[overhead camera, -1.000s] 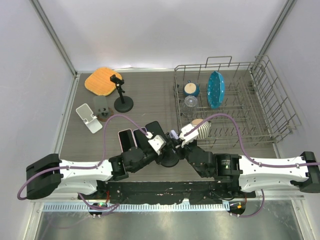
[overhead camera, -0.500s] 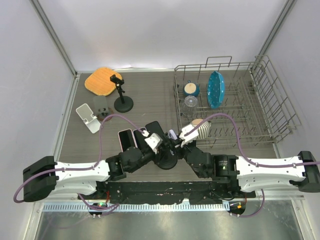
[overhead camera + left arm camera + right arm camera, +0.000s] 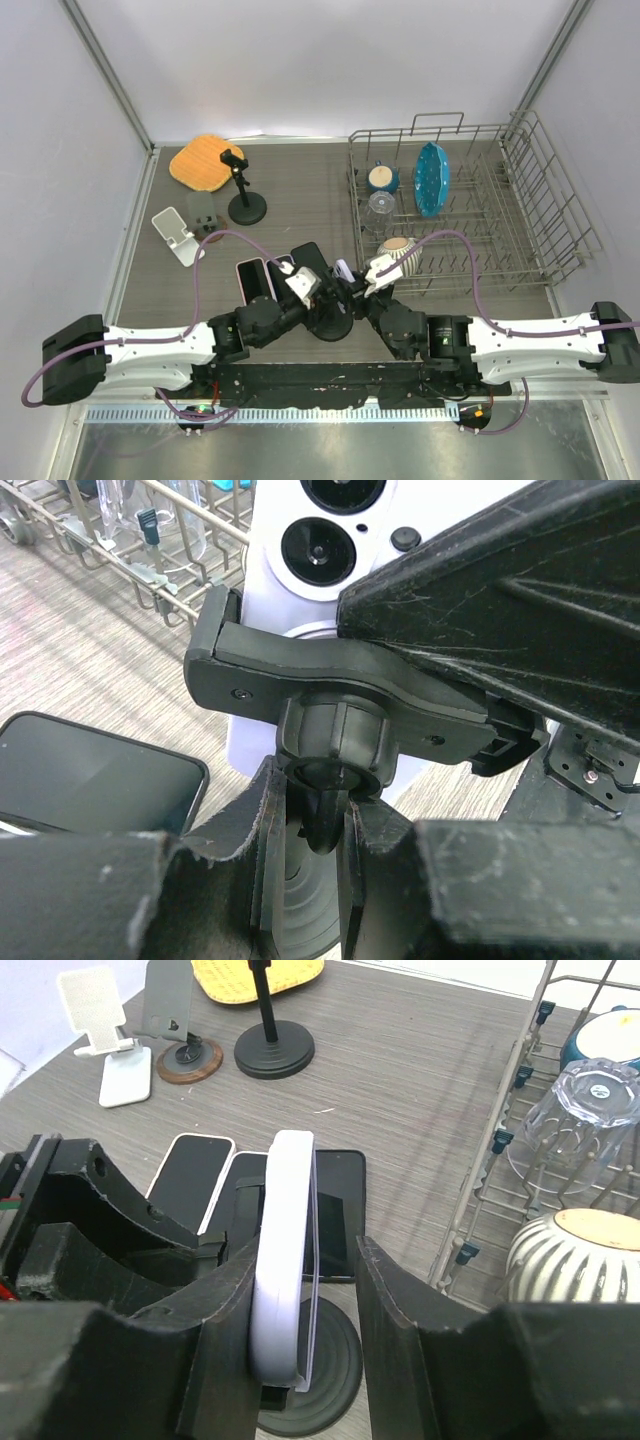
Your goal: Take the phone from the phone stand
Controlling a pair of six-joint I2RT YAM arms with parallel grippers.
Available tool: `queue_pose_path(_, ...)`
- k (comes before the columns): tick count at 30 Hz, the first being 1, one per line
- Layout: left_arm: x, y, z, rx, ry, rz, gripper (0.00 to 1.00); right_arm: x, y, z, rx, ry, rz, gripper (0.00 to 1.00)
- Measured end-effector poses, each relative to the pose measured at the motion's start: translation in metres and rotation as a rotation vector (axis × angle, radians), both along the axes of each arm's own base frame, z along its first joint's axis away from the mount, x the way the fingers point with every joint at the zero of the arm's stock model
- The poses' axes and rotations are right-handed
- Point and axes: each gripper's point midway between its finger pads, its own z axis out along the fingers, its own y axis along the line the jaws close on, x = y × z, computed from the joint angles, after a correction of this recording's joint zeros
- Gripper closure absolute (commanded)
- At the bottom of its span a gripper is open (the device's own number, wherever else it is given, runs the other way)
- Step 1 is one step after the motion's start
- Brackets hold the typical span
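A white phone (image 3: 285, 1260) stands edge-on in the clamp of a black phone stand (image 3: 330, 675), above the stand's round base (image 3: 325, 1380). My right gripper (image 3: 307, 1260) straddles the phone and is open: the left finger lies against the white case, and a gap shows between the screen and the right finger (image 3: 400, 1310). My left gripper (image 3: 312, 805) is shut on the stand's thin stem just under the ball joint. The phone's back with its camera lenses (image 3: 320, 540) fills the top of the left wrist view. From above, both grippers meet at the stand (image 3: 330, 322).
Three other phones lie flat by the stand, two white-edged (image 3: 253, 278) and one black (image 3: 308, 260). Further back stand a white stand (image 3: 178, 236), a wood-based stand (image 3: 205, 225), a black pole stand (image 3: 245, 205) and an orange cloth (image 3: 205, 162). A dish rack (image 3: 540, 200) with crockery fills the right.
My right gripper's jaws have parted from the phone, leaving a gap on the screen side. My left gripper keeps its hold on the stem, and both arms have edged slightly left.
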Motion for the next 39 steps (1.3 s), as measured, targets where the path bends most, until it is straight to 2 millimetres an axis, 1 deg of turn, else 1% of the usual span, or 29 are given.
queue_pose_path(2, 0.000, 0.000, 0.000, -0.003, 0.003, 0.004, 1.00, 0.001, 0.000, 0.000, 0.005, -0.009, -0.005, 0.53)
queue_pose_path(6, -0.006, -0.003, 0.001, -0.016, 0.016, -0.011, 1.00, 0.005, -0.003, 0.000, 0.001, -0.030, -0.022, 0.51)
queue_pose_path(15, -0.005, -0.003, 0.002, -0.032, 0.031, 0.005, 1.00, 0.008, -0.002, 0.001, 0.003, -0.045, -0.031, 0.52)
queue_pose_path(18, -0.005, -0.002, 0.002, -0.030, 0.030, 0.009, 1.00, 0.007, -0.004, 0.000, 0.013, -0.032, -0.033, 0.49)
queue_pose_path(20, -0.005, 0.000, 0.002, -0.026, 0.031, 0.013, 1.00, 0.006, -0.006, -0.001, 0.021, -0.015, -0.032, 0.44)
queue_pose_path(21, -0.005, 0.002, 0.003, -0.024, 0.031, 0.017, 1.00, 0.005, -0.008, -0.002, 0.024, -0.007, -0.030, 0.42)
queue_pose_path(22, -0.005, 0.004, 0.003, -0.021, 0.032, 0.021, 1.00, 0.004, -0.010, -0.001, 0.026, 0.002, -0.029, 0.38)
queue_pose_path(25, -0.007, 0.010, 0.005, -0.017, 0.039, 0.027, 1.00, 0.000, -0.019, 0.001, 0.027, 0.028, -0.018, 0.29)
queue_pose_path(28, -0.008, 0.014, 0.009, -0.034, 0.051, 0.033, 1.00, -0.005, -0.027, 0.005, 0.025, 0.051, 0.002, 0.26)
queue_pose_path(31, -0.009, 0.018, 0.011, -0.039, 0.065, 0.039, 1.00, -0.009, -0.032, 0.014, 0.030, 0.068, 0.027, 0.24)
queue_pose_path(35, -0.011, 0.021, 0.009, -0.001, 0.102, 0.047, 1.00, -0.013, -0.042, 0.029, 0.067, 0.082, 0.043, 0.23)
queue_pose_path(37, -0.012, 0.022, 0.015, 0.015, 0.123, 0.053, 1.00, -0.014, -0.049, 0.033, 0.086, 0.087, 0.042, 0.24)
queue_pose_path(39, -0.012, 0.022, 0.025, 0.015, 0.140, 0.062, 1.00, -0.015, -0.056, 0.035, 0.099, 0.090, 0.039, 0.23)
